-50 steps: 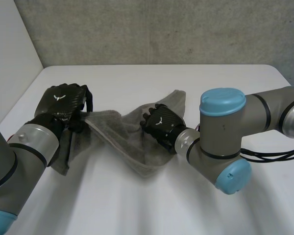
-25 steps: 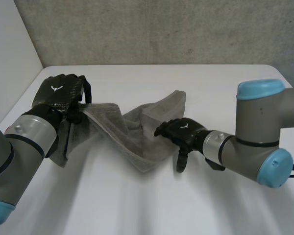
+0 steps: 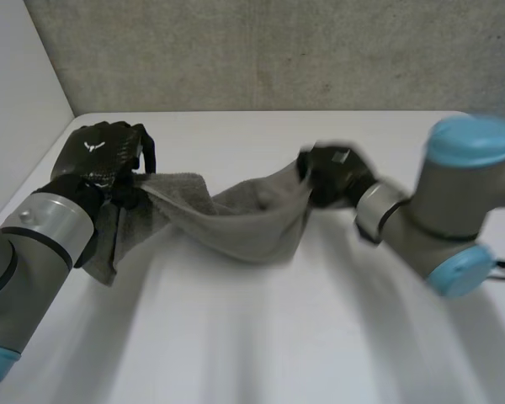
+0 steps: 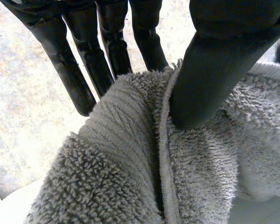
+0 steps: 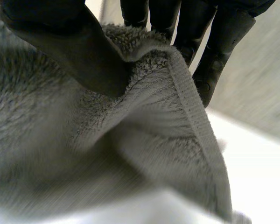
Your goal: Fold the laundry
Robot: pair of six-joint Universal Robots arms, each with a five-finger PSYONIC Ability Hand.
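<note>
The grey terry towel (image 3: 236, 223), looped pile with a flat stitched hem, hangs slung between the left hand (image 3: 101, 160) and the right hand (image 3: 332, 172), each pinching an edge between thumb and fingers. Its middle sags in a curve toward the table (image 3: 261, 337). A crumpled end droops below the left hand.

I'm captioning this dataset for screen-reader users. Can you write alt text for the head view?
Two black robot hands hold a grey terry towel stretched between them over a white table: the left hand pinches one end, the right hand the other, and the middle sags. A grey concrete wall stands behind.
</note>
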